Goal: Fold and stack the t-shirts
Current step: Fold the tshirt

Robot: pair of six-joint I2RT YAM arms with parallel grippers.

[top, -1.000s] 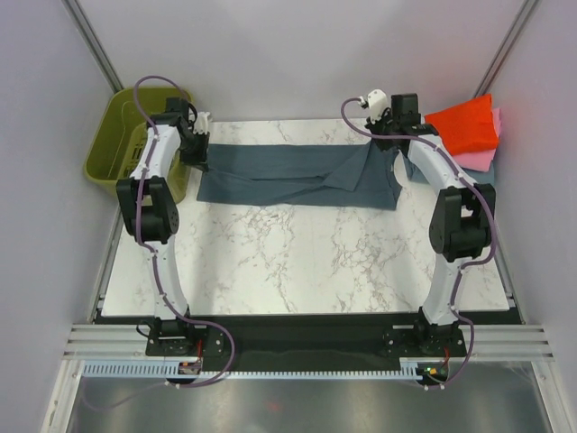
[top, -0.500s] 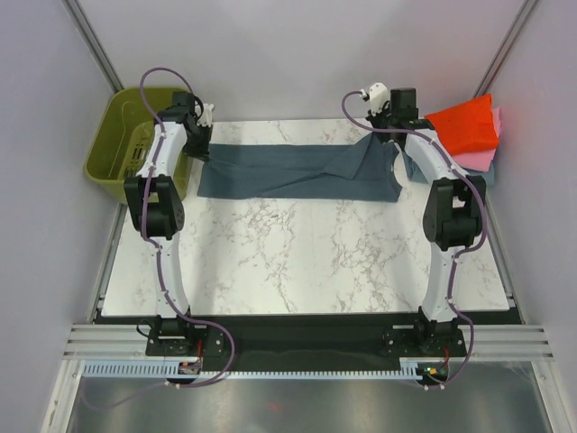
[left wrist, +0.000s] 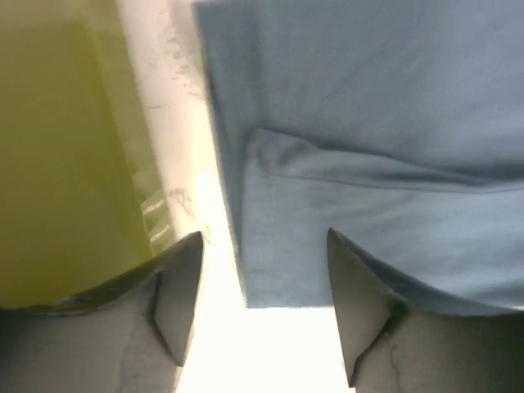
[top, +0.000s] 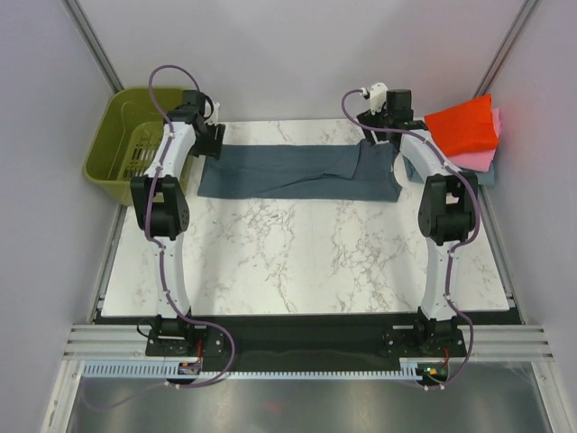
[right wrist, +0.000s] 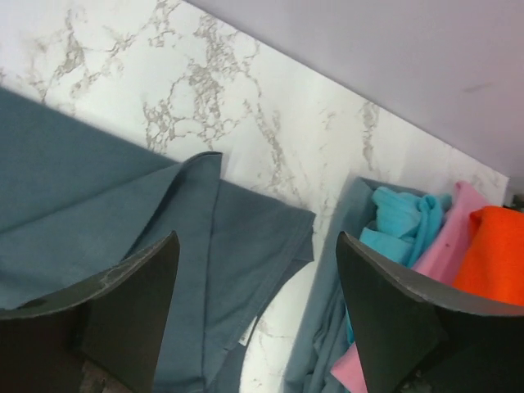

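at the left gripper point(left wrist: 262, 246): released, dark matte wedge-shaped fingers point(left wrist: 176, 303) spread wide, nothing pinched. at 12 o'clock from the tips, the left end of the slate blue-grey t-shirt point(left wrist: 368, 123): soft, dull cloth with one folded flap and a shallow crease across it. at 9 o'clock, the smooth olive-green plastic basket point(left wrist: 65, 147), just past a strip of glossy white marble-veined table point(left wrist: 176, 123).

at the right gripper point(right wrist: 258, 241): likewise released, broad black fingers point(right wrist: 131, 295) far apart, grasping nothing. beneath, at 9 o'clock, the same garment's right end, doubled over in layered, angled flaps. at 3 o'clock, a pile of folded cloth: rumpled teal blue t-shirt point(right wrist: 401, 217), then pink t-shirt point(right wrist: 458, 237), then red-orange t-shirt point(right wrist: 495, 254).

seen from overhead: the slate cloth laid as a long flat band across the far part of the table, from 10 to 2 o'clock, one gripper at each end. pile at the far right corner, red-orange on top with crisp straight edges. basket off the far left edge, ribbed and rectangular, well apart from the pile.
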